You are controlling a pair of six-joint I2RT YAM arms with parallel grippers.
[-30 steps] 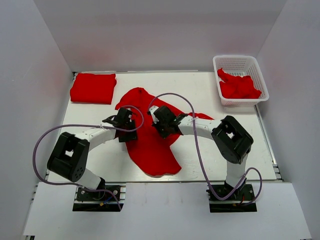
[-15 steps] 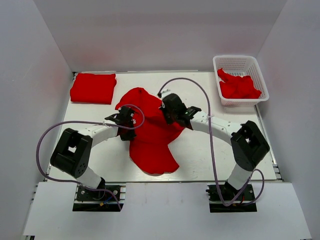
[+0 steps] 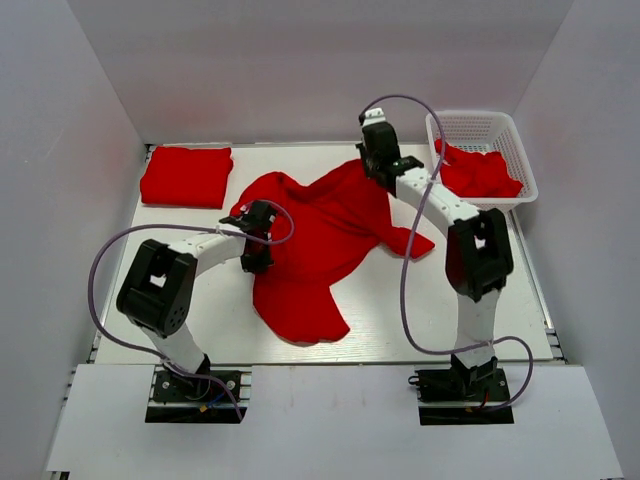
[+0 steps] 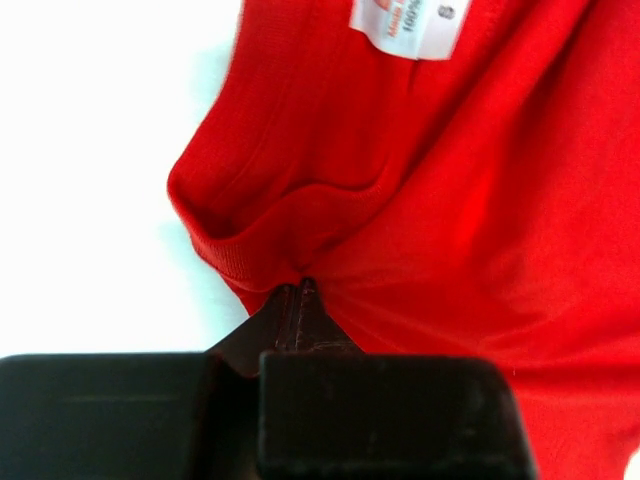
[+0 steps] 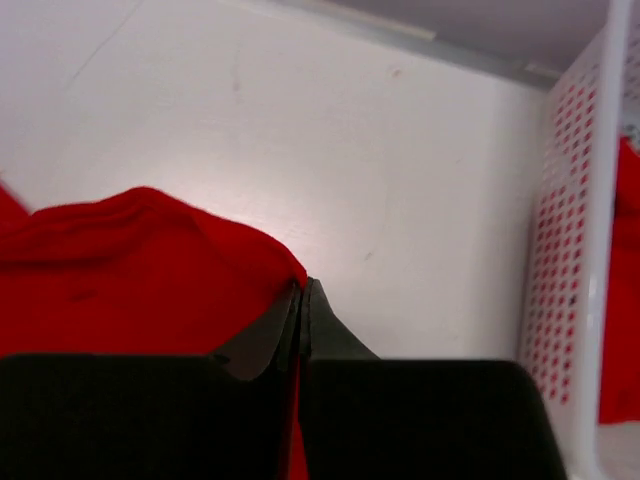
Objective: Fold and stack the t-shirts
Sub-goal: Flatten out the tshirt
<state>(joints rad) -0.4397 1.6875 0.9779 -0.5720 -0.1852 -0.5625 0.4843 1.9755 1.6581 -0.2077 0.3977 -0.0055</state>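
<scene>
Crumpled t-shirt [image 3: 320,235] lies mid-table; wrist views show left gripper [image 4: 300,292] and right gripper [image 5: 302,292] each clamped on its edge. Only the left wrist view shows the white neck label [image 4: 410,25]; only overhead shows the folded t-shirt [image 3: 186,176] far-left

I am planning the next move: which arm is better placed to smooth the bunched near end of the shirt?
Probably the left. The left gripper pinches the t-shirt nearer that end, while the right gripper holds its far edge, up beside the basket.

In the left wrist view the t-shirt's [image 4: 480,200] label [image 4: 410,25] runs off the top edge, its print partly readable. The basket [image 5: 565,300] is cut off on the right of the right wrist view.
</scene>
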